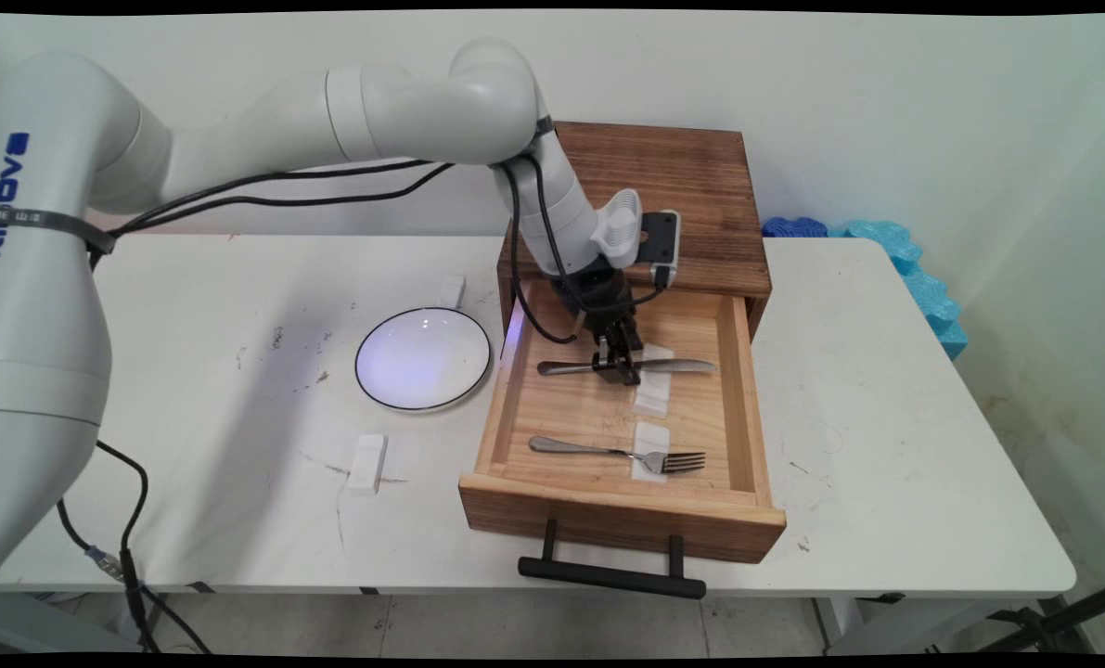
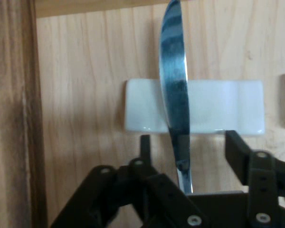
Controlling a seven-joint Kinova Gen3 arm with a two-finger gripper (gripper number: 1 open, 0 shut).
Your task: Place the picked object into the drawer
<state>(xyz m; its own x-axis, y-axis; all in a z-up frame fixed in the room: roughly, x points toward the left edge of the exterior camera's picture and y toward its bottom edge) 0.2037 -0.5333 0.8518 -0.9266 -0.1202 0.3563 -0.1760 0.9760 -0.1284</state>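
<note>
Gripper (image 1: 616, 364) down in open wooden drawer (image 1: 747, 408), fingers (image 2: 145, 145) spread astride table knife (image 1: 626, 367), not yet pinching. Knife on white rest (image 2: 213, 112), beyond fork (image 1: 619, 454). Likely stiff, light, slick steel; best taken mid-handle.

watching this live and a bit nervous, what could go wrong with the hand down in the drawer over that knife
1. The hand straddles the knife with fingers apart; the knife lies roughly midway between them, but closing could still push or twist it instead of gripping it.
2. The blade lies on a white rest, so a grip near the handle could tip it.
3. The fork and the drawer walls are close; a swinging knife might hit them.
</note>
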